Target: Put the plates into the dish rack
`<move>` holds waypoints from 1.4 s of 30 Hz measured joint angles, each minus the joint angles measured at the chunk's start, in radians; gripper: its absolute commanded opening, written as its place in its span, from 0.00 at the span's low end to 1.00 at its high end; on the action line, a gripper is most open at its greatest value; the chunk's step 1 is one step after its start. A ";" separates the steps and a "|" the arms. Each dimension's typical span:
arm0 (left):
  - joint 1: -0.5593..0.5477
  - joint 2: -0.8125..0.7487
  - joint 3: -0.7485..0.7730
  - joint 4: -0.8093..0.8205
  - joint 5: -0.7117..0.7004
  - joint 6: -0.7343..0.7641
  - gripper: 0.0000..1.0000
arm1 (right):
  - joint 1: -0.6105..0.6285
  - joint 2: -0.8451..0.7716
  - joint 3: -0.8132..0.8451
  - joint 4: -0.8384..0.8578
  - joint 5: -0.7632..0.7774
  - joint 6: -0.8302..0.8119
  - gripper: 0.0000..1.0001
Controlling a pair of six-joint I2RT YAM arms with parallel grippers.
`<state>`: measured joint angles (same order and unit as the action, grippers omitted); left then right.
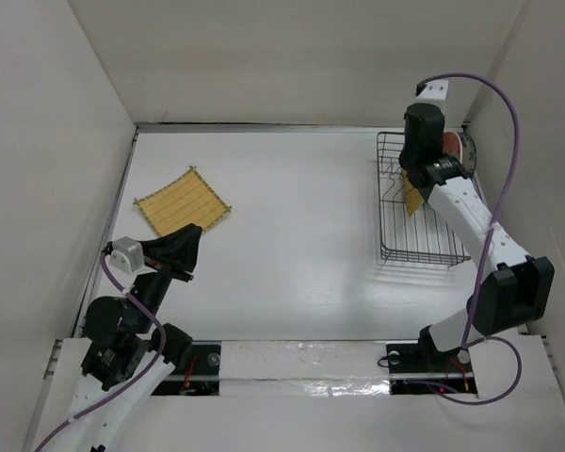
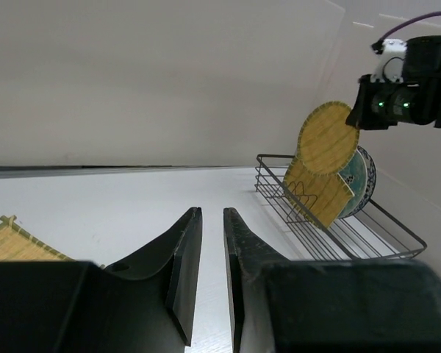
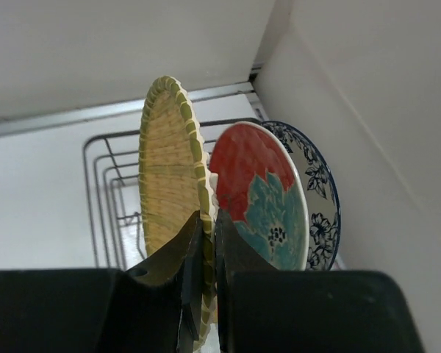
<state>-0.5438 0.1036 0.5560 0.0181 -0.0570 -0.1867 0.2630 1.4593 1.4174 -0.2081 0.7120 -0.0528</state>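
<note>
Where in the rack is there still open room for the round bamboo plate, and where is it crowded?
The near half of the dish rack is bare wire, up to the rounded-square bamboo plate. The far end is crowded: the red-and-teal plate and the blue-and-white plate stand there on edge. The right gripper holds the round bamboo plate beside them. The table between the rack and the square mat is open.
</note>
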 measured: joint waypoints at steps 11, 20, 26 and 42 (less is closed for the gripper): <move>-0.011 -0.001 0.000 0.000 -0.001 -0.005 0.16 | 0.024 0.157 0.016 -0.023 0.125 -0.184 0.00; -0.011 -0.001 0.000 0.000 -0.005 -0.005 0.16 | -0.008 0.171 -0.027 -0.007 0.080 -0.150 0.00; -0.011 0.005 0.000 -0.001 -0.006 -0.005 0.16 | -0.019 0.179 -0.098 0.013 0.020 -0.100 0.00; -0.011 0.042 0.000 -0.002 -0.030 -0.005 0.18 | -0.048 0.155 -0.254 0.087 -0.095 0.141 0.75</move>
<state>-0.5549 0.1459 0.5560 0.0158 -0.0872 -0.1917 0.2153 1.6146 1.1637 -0.1211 0.6170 0.0883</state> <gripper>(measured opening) 0.178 0.731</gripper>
